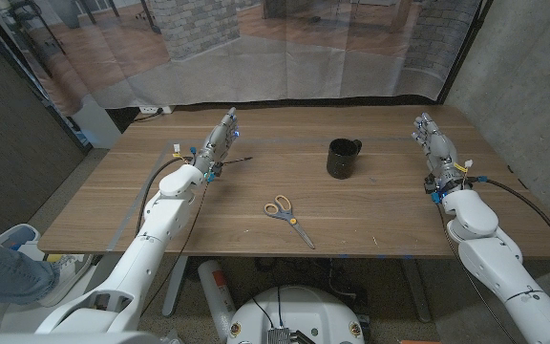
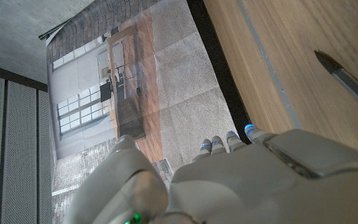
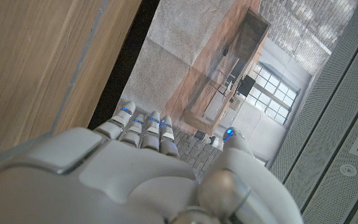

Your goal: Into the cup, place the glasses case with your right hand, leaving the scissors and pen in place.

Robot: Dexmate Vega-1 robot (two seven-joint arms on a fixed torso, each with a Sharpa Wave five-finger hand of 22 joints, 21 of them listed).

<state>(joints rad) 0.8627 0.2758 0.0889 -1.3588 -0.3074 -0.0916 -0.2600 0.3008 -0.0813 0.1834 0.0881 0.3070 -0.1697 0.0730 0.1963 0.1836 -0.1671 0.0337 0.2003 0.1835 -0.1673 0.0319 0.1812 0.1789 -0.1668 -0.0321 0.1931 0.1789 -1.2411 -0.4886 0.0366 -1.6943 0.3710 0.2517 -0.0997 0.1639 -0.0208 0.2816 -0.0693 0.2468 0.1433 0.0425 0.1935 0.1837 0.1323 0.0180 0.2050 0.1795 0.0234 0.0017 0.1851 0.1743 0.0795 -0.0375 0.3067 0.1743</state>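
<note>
A black cup (image 1: pixel 344 158) with its handle to the right stands upright at the middle of the wooden table (image 1: pixel 380 210). Scissors (image 1: pixel 287 219) with pale orange handles lie nearer the front edge, left of the cup. A dark pen (image 1: pixel 236 159) lies just right of my left hand (image 1: pixel 218 143), whose fingers stretch toward the far edge and hold nothing. The pen (image 2: pixel 348 77) also lies on the wood beside that hand (image 2: pixel 229 180) in the left wrist view. At the far right, my right hand (image 1: pixel 436 145) stands with fingers extended and nothing in it, well right of the cup; its palm (image 3: pixel 142 168) faces the wrist camera.
A sheet printed with a room scene hangs behind the table's far edge. A person's leg in jeans (image 1: pixel 3 272) is at the bottom left, off the table. A grey tape line (image 1: pixel 127 220) runs along the table's left side.
</note>
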